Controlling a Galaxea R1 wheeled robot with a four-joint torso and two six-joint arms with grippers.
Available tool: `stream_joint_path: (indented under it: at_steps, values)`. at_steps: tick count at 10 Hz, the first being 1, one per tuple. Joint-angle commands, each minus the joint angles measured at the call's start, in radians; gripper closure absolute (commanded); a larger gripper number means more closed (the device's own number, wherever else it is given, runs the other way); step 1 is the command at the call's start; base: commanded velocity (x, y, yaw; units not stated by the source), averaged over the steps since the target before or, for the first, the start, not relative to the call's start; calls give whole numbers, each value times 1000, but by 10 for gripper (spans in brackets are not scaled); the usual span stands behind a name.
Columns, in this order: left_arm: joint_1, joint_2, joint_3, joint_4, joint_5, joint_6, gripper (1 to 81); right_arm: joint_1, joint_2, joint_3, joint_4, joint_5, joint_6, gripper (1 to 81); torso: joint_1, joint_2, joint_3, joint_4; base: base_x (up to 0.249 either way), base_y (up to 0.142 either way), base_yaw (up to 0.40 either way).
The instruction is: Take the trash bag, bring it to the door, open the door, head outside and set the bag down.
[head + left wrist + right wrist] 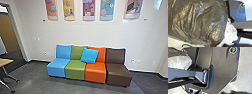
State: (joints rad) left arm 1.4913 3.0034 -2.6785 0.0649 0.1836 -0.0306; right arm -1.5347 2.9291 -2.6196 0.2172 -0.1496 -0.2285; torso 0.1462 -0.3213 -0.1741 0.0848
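Trash bag, dark crinkly plastic [199, 21], plus white crumpled plastic [231, 32], close by robot's base plate [223, 68]; robot faces row of armless blue, green, orange, brown seats [75, 71]. Pincer opening: can't tell, left or right; nor whether either grips bag. Step looks like carry, indoors, door stage not reached. Grey-framed doorway [18, 37] left of seats, maybe not the task's door; wood-topped metal-legged desk [5, 61] also left, nearer. Next move calls for steady bag, wide clearance from desk legs.
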Motion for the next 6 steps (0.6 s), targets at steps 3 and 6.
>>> stream_joint_path:
  at_steps: [3, 6]
  values:
    - [-50, 6, 3, 29, 63, 3, 811, 41, -3, 1, 8, -61, -3, 10, 0, 0, 0, 0, 0, 0, 0]
    - [-50, 5, 2, 32, 65, 5, 811, 37, -3, 1, 7, -61, -3, 10, 0, 0, 0, 0, 0, 0, 0]
